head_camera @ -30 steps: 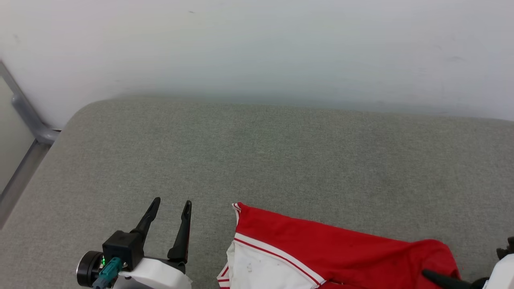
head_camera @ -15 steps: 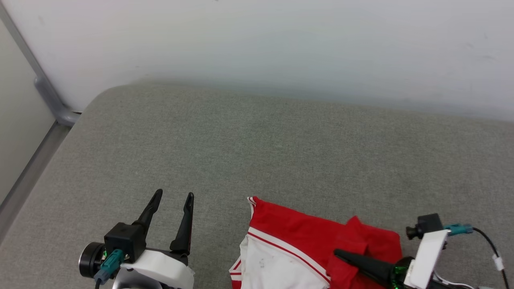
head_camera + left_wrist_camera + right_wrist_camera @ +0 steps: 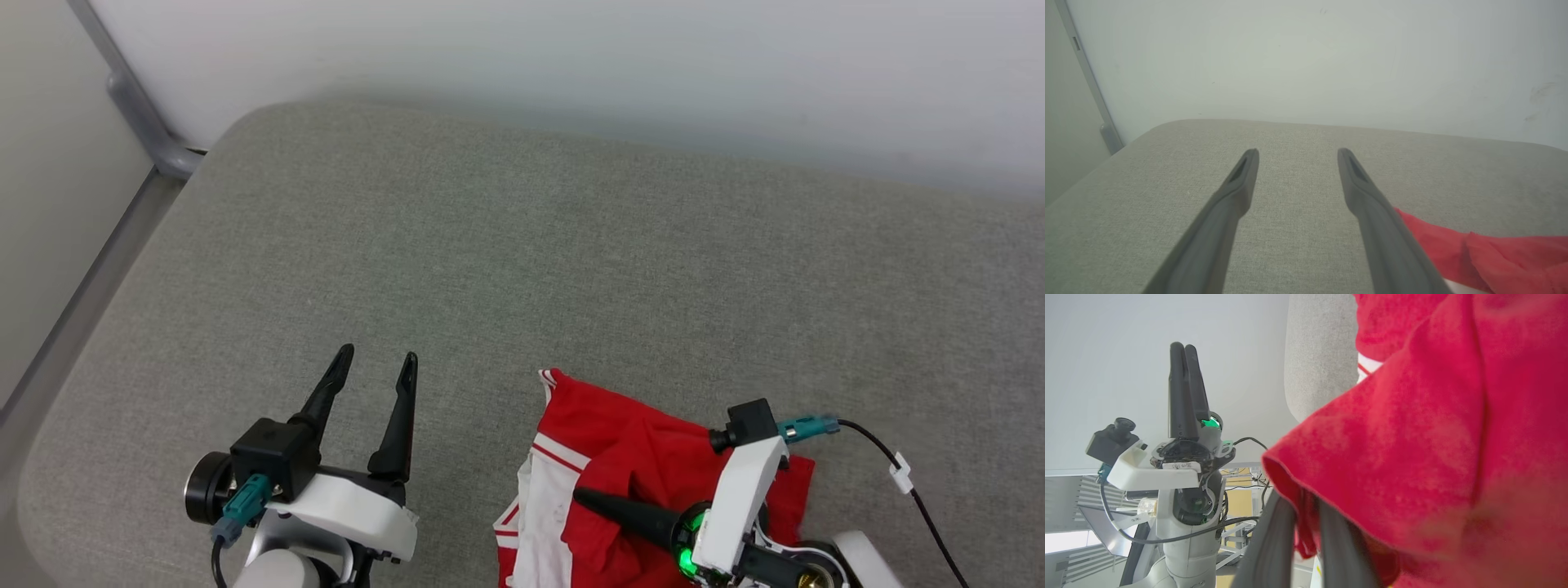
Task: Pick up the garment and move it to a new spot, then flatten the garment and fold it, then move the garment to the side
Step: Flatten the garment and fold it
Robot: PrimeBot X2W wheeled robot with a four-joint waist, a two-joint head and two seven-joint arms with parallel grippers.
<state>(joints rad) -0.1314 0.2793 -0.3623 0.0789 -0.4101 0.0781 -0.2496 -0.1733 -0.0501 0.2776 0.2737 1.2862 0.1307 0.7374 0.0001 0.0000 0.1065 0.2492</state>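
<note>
One garment (image 3: 637, 441) fold drapes the right pincer (image 3: 581, 495) over grey cushion (image 3: 490, 245).

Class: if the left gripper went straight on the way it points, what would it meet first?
The left gripper would probably meet bare grey cushion, else the white wall; depth unclear. The garment lies aside.

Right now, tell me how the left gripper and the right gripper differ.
The left gripper has its jaws open and empty; the right gripper has its jaws shut on the garment. The left gripper points away from the robot over bare grey cushion; the right gripper points leftward across the garment. Both have long dark fingers.
</note>
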